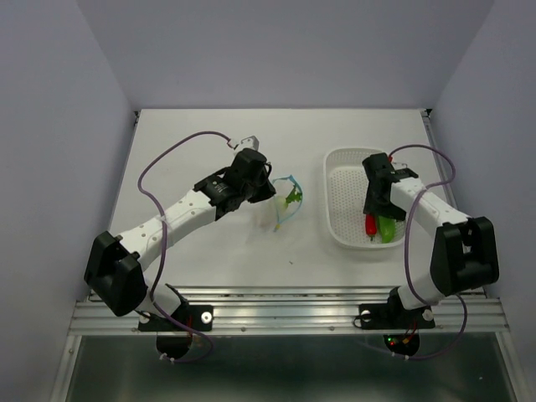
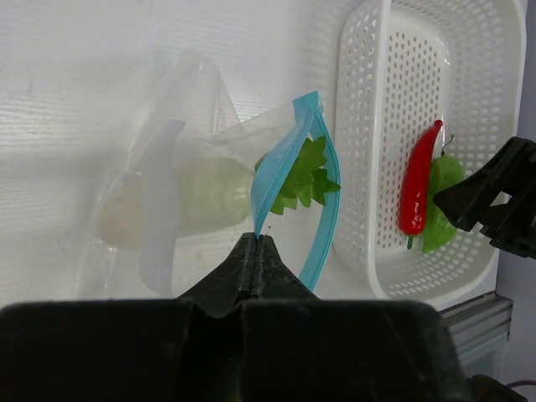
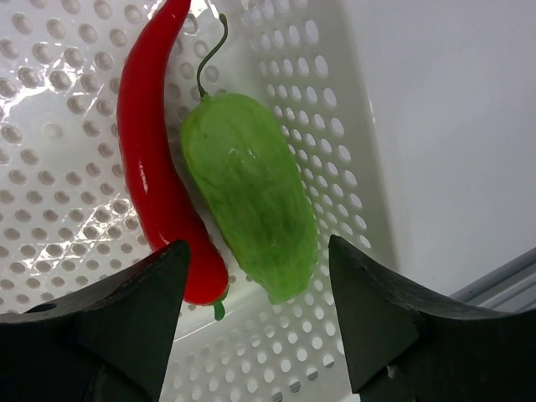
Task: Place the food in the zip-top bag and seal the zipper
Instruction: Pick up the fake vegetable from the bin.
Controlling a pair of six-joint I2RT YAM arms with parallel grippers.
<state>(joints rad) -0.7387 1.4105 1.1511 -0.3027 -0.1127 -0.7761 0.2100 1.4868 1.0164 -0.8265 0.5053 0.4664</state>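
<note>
About a third of the task looks done. On the left, the left gripper [image 2: 258, 244] is clamped fully shut on the light-blue zipper [image 2: 280, 163] of the clear zip-top bag [image 2: 180, 167], pinching one lip so that the mouth gapes. The bag sits near the middle of the worktop [image 1: 201, 134]. Inside it lies the white radish [image 2: 209, 194], body in the bag and leafy green top poking out at the mouth (so it may need pushing deeper before sealing). To the right, close to the worktop's right edge, stands a white perforated basket [image 2: 356, 126]. In its near end the red chili [image 3: 151, 159] and the flat green pod [image 3: 251, 201] lie side by side, touching. The right gripper [image 3: 258, 251] hangs over them with its jaws apart, straddling both and holding nothing. Two vegetables are left to bag, and the zipper is unsealed. The overhead view alone shows where bag and basket sit on the worktop. Only the left wrist view makes the pinch on the zipper and the radish plain. Only the right wrist view shows how the open jaws frame the chili and pod.
</note>
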